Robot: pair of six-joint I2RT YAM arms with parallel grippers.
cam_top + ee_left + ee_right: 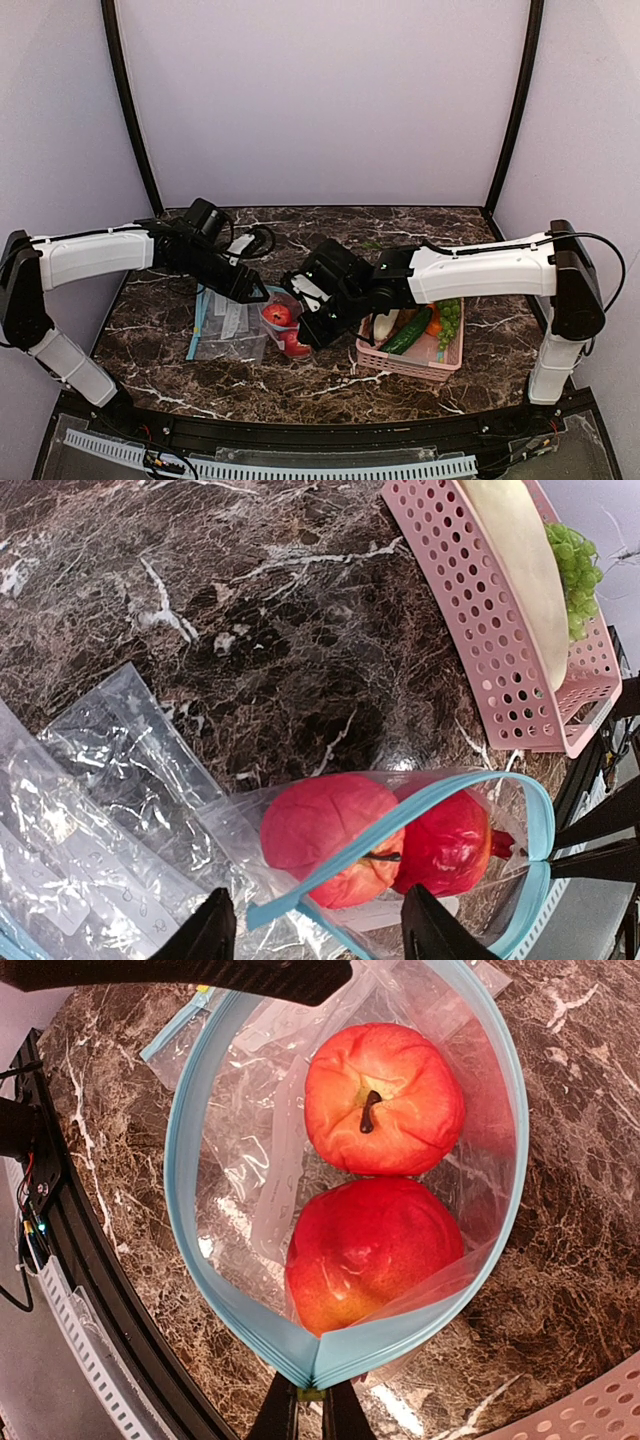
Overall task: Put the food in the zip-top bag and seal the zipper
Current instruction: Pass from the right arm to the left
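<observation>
Right-wrist view, near to far: I see my right gripper [310,1412] pinched tight on one end of the light blue zipper strip [185,1190], which bows wide open. Inside the clear plastic zip-top bag [250,1160] lie two round red-pink fruits [372,1255], touching. Left-wrist view: the left gripper [322,930], jaws apart, straddles the strip's opposite end. Top view: one slim dark green cucumber [407,335] lies in one pink perforated basket [395,363] beside the bag.

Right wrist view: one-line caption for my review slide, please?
Right gripper pinches the teal zipper at one end, clear bag gaping around two red fruits on the marble table.
</observation>
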